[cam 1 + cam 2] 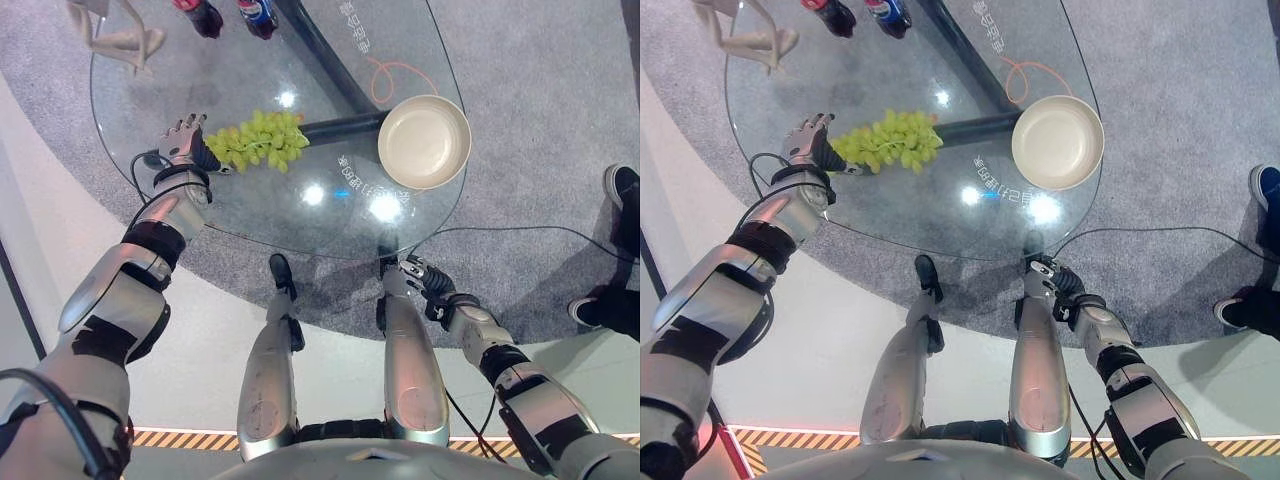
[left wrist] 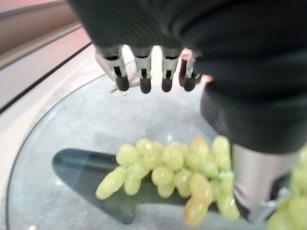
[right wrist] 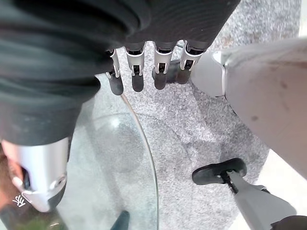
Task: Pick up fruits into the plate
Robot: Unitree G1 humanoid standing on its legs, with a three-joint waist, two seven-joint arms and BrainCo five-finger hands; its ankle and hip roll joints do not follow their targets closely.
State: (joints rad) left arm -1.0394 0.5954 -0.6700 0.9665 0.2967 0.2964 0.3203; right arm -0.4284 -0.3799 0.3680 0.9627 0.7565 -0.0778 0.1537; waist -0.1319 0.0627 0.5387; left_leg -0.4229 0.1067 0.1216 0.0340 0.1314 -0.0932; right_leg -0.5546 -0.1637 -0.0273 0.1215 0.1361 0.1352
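Note:
A bunch of green grapes (image 1: 258,140) lies on the round glass table (image 1: 250,220), left of centre. A cream plate (image 1: 424,141) sits empty near the table's right edge. My left hand (image 1: 185,140) is at the left end of the bunch, open. In the left wrist view its fingers (image 2: 144,76) stretch straight over the grapes (image 2: 172,167), and the thumb (image 2: 254,182) stands beside them. My right hand (image 1: 432,282) hangs low by the table's near edge with relaxed fingers (image 3: 136,76), holding nothing.
Two bottles (image 1: 205,15) (image 1: 258,14) stand at the far rim, and a beige stand (image 1: 115,40) at the far left. A dark beam (image 1: 330,60) runs under the glass. A person's shoes (image 1: 620,185) (image 1: 598,312) are on the floor at the right.

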